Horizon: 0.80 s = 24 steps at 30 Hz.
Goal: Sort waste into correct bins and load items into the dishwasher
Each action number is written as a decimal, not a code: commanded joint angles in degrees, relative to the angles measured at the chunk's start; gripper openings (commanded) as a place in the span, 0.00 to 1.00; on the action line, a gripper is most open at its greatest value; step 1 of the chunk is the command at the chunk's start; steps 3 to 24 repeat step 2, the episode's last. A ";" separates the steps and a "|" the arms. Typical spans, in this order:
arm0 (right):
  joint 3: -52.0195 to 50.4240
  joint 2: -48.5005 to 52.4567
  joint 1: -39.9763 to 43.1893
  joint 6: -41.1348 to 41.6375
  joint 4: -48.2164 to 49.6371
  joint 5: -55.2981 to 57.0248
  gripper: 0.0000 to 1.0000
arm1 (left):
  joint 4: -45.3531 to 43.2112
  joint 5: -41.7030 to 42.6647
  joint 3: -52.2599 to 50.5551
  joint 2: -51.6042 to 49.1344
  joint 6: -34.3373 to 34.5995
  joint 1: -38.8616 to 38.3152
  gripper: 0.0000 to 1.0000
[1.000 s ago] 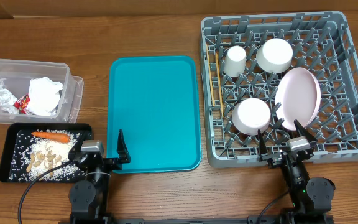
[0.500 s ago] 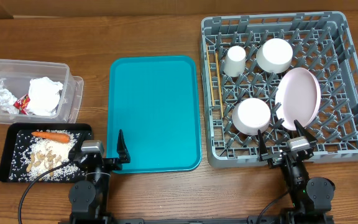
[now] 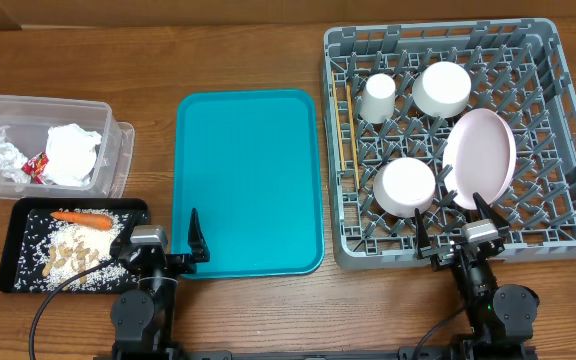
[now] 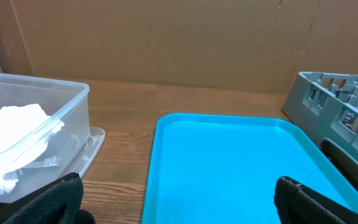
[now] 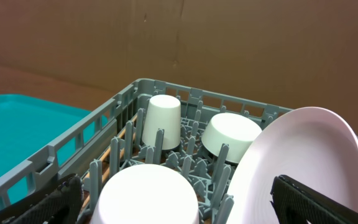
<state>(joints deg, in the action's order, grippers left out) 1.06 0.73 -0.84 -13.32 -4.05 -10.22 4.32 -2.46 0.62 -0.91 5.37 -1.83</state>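
Note:
The grey dish rack (image 3: 558, 60) holds the pink-white plate (image 3: 480, 157) on edge, two upturned white bowls (image 3: 442, 88) (image 3: 406, 186), an upturned white cup (image 3: 376, 97) and the chopsticks (image 3: 345, 130) along its left side. The clear tub (image 3: 118, 150) holds crumpled white tissue (image 3: 70, 154) and a red wrapper (image 3: 37, 167). The black tray (image 3: 13, 250) holds rice scraps, peanuts (image 3: 73, 247) and a carrot piece (image 3: 80, 215). My left gripper (image 3: 160, 238) is open and empty at the teal tray's near edge. My right gripper (image 3: 457, 229) is open and empty at the rack's near edge. The rack (image 5: 79, 140), plate (image 5: 303, 168) and cup (image 5: 163, 121) show in the right wrist view.
A teal tray (image 3: 248, 180) lies bare between the bins and the rack; it also shows in the left wrist view (image 4: 229, 168), with the tub (image 4: 73, 118) to its left. A brown cardboard wall stands behind the table.

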 commanded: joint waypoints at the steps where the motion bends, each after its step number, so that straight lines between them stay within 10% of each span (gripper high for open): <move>1: -0.61 -0.55 -0.22 0.44 0.28 0.31 1.00 | -0.24 -0.92 -0.35 0.66 -1.36 0.39 1.00; 24: -0.61 -0.55 -0.22 0.44 0.28 0.31 1.00 | -0.24 -0.92 -0.35 0.66 -1.36 0.39 1.00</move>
